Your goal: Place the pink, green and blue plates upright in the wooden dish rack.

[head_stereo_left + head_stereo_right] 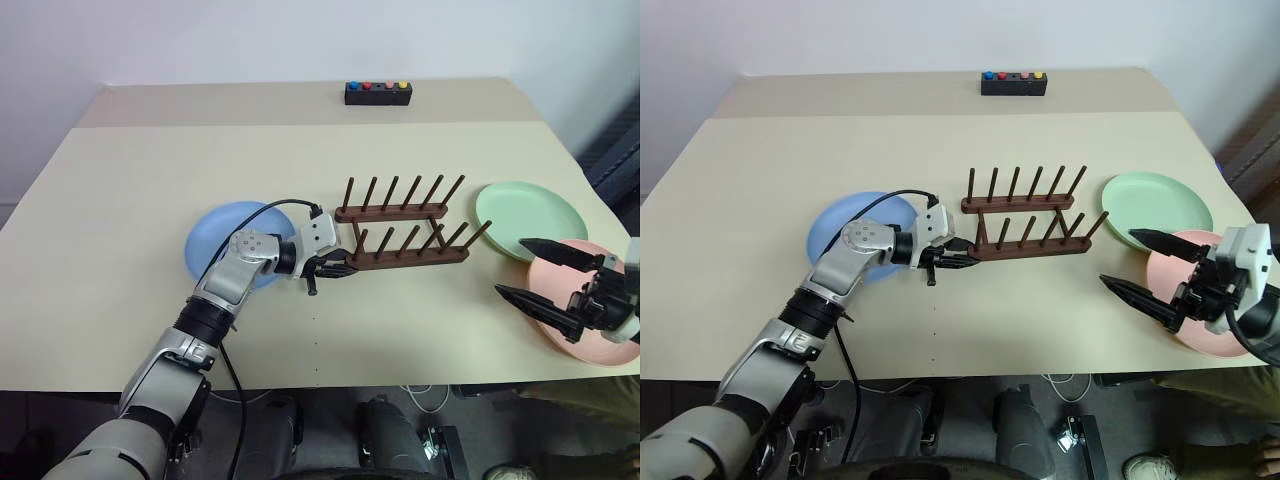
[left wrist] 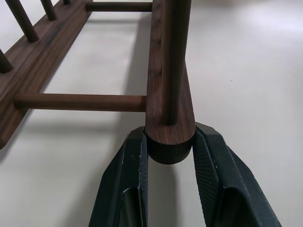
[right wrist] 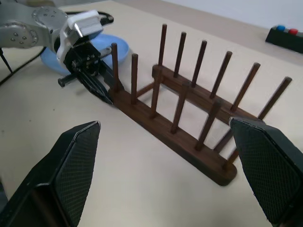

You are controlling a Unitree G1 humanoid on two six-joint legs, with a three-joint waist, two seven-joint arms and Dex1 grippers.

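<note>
Wooden dish rack (image 1: 403, 232) sits mid-table, long axis running left-right, slightly skewed, pegs leaning toward the far right; no plates in it. Left gripper (image 1: 340, 268) clamped on the near rail's left end. Right gripper (image 1: 533, 272) spread wide, empty, above pink plate (image 1: 592, 345). Green plate (image 1: 528, 218) flat just behind the pink one; blue plate (image 1: 218, 237) flat left of rack.

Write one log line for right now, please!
left hand: shut on wooden dish rack end | right hand: open, empty | plates: none racked
</note>
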